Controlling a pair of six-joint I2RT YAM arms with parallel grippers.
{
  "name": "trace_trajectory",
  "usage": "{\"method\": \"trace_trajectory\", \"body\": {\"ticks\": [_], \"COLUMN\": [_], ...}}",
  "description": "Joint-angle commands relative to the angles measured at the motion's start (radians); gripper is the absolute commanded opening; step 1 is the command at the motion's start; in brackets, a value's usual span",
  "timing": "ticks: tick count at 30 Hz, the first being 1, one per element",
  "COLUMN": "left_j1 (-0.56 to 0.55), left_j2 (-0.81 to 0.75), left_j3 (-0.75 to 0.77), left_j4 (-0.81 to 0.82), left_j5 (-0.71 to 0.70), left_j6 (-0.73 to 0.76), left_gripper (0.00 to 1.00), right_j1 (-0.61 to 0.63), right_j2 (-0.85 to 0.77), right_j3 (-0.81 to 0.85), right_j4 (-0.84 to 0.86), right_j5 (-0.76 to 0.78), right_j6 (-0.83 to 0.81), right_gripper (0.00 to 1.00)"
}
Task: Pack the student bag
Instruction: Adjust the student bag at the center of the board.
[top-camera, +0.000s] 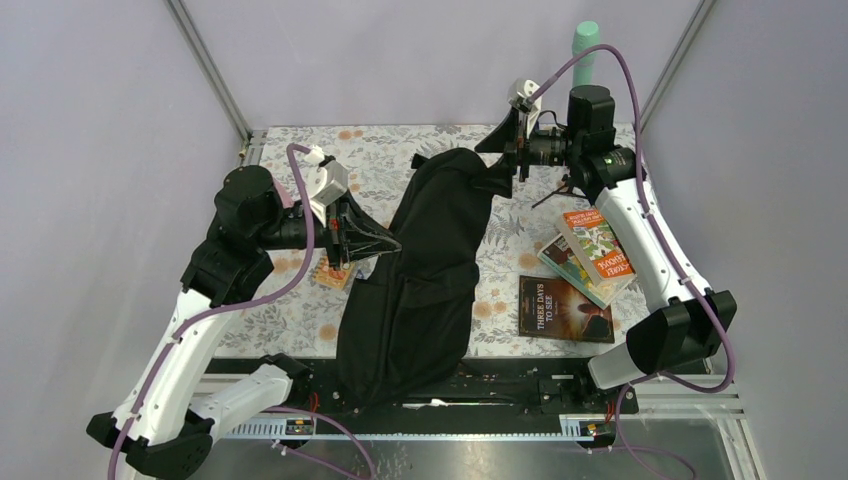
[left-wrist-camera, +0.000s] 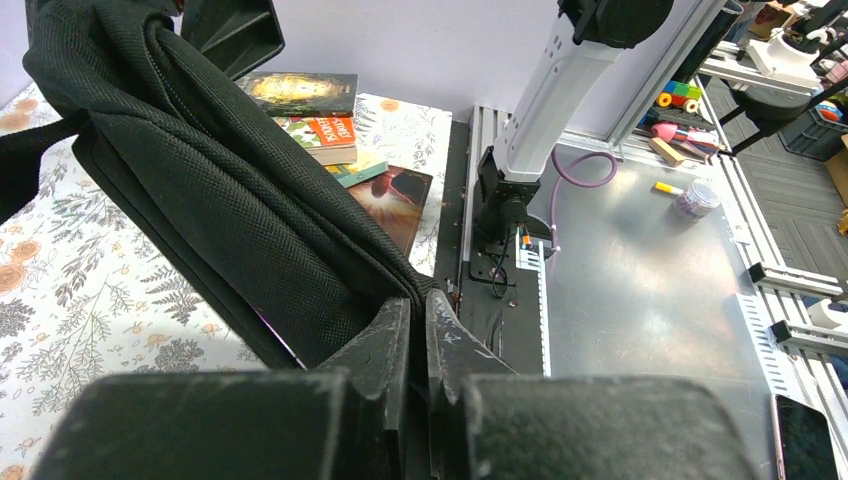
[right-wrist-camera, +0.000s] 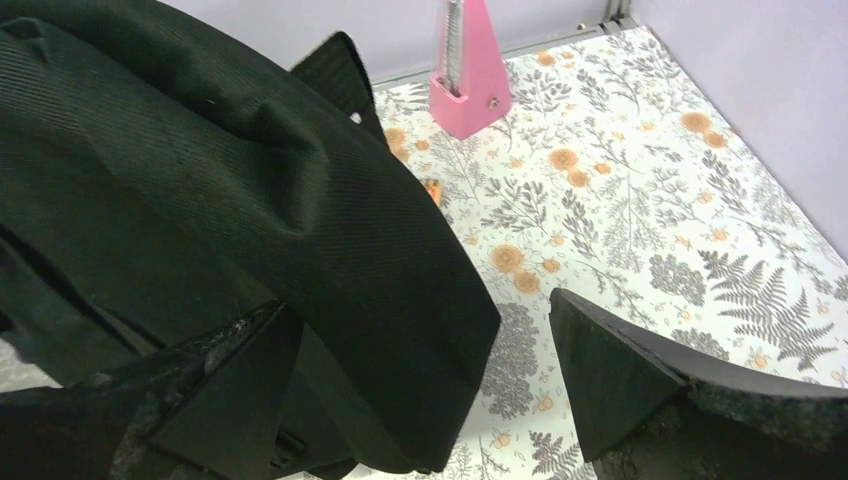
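Sagging in a long black fold, the student bag is hanging stretched between both arms, its lower end spilling over the near edge of the desk. It is soft woven fabric with no stiffness showing, so it is likely going to flop and collapse wherever nothing is supporting it. It is looking light, not fragile, with a weave giving decent grip. Best holds, judging from this, are a rim edge beside the opening or a strap root, pinching one layer so the mouth is pulling open rather than bunching shut.

The left end effector is clamping closed on a ridge of bag fabric, with the bulk of the bag running away ahead and to the left of its fingers in the left wrist view. The right end effector is standing with jaws wide apart. A flap of the bag is lying in the gap, draping over one finger and sitting apart from the other, so nothing is being pinched there. The bag's opening is not showing clearly in any view.

A stack of books and a dark book are lying on the desk, nearer the arm bases than the right end effector, close to the bag but not touching it.
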Motion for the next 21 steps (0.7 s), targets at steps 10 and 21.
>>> {"method": "trace_trajectory", "body": {"ticks": [10,21], "left_j1": [-0.013,-0.013], "left_j2": [0.012,-0.014], "left_j3": [0.046,-0.056], "left_j4": [0.109,0.111], "left_j5": [0.032,-0.495], "left_j6": [0.028,0.144], "left_gripper": [0.0,0.23], "right_j1": [0.025,0.025], "right_j2": [-0.131,-0.372], "right_j3": [-0.104,-0.245], "right_j4": [0.049,0.023], "right_j5": [-0.212,0.311], "right_j6": [0.081,0.327], "right_gripper": [0.87,0.0]}}
